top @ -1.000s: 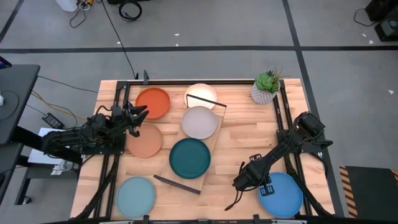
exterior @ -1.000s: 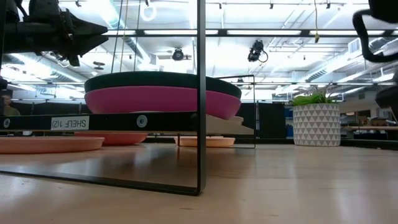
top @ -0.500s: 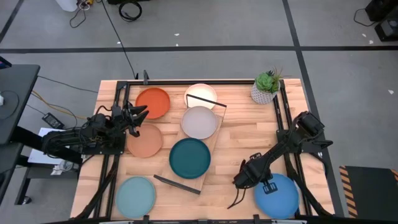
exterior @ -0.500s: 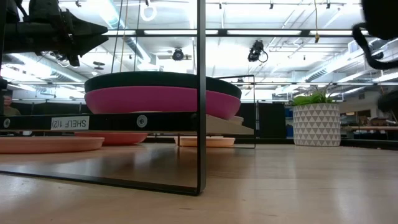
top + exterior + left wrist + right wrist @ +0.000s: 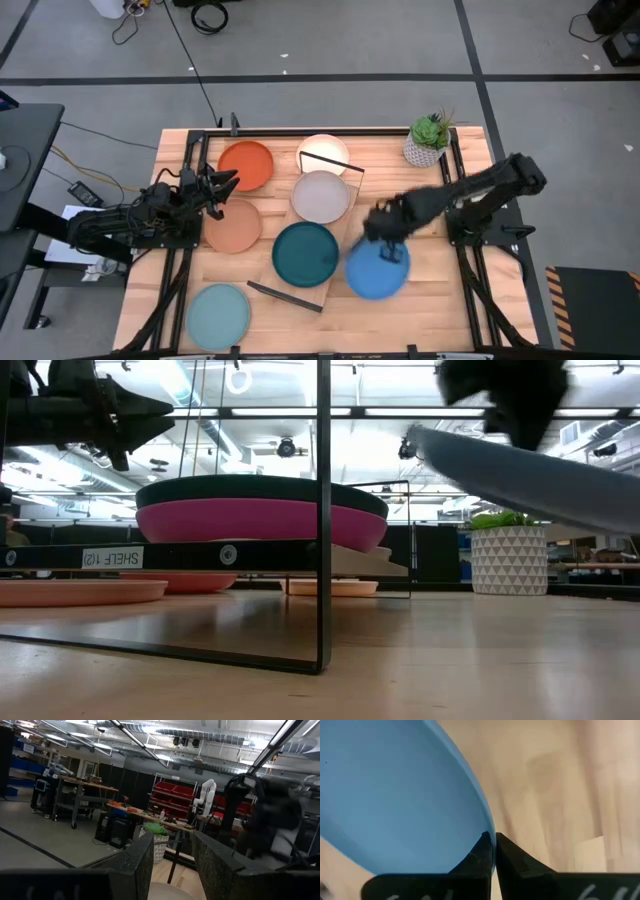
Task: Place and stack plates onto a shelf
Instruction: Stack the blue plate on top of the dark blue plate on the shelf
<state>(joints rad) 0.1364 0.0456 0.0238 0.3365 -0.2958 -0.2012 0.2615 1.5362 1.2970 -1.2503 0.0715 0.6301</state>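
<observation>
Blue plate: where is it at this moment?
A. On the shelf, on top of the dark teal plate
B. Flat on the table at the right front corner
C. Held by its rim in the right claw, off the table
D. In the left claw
C. The right claw is shut on the rim of the blue plate, and the low view shows the plate tilted in the air above the table.

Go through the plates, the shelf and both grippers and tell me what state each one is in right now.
Round blue plate: gripped at its rim, lifted, tilted.
Right gripper: shut on the blue plate.
Left gripper: open, empty, above the table's left side.
Dark teal plate: stacked on pink plate.
Light-wood shelf: holding plates.
</observation>
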